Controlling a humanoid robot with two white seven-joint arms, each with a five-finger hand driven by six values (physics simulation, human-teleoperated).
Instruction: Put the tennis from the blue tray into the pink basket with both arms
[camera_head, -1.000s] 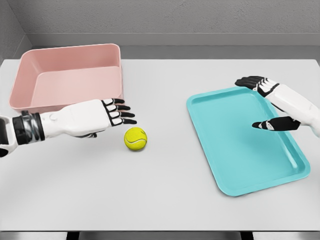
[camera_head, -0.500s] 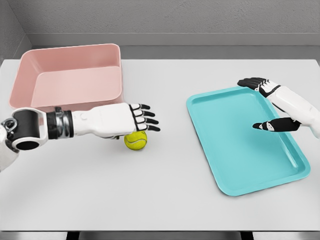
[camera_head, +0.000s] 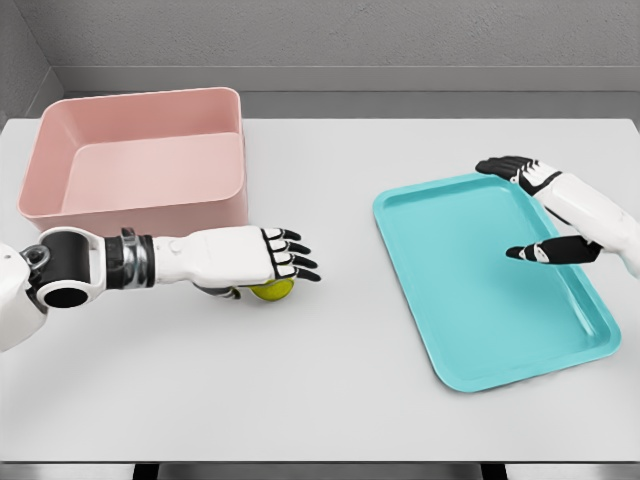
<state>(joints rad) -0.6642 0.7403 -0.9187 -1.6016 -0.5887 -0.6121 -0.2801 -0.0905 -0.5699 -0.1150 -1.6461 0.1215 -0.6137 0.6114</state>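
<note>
The left robot hand lies low over the white bench, palm down, its arm reaching in from the lower left. Directly under it sits the yellow-green felt tennis ball; only the ball's lower front shows below the palm and knuckles. The black-tipped fingers stretch out flat past the ball toward the right, relaxed and spread rather than wrapped around it, so the hand covers the ball without visibly gripping it. Whether the palm touches the ball cannot be told. The ball rests on the bare bench, just in front of the basket's near wall and well apart from the tray. Being round, it has no long axis or pointing direction to speak of.

To the right, the shallow turquoise plastic tray lies skewed on the bench and holds nothing. The right robot hand hovers over its far right part, fingers loose and apart, thumb pointing left, grasping nothing.

Farther back on the left, the pink rectangular plastic basket stands upright with nothing inside.
</note>
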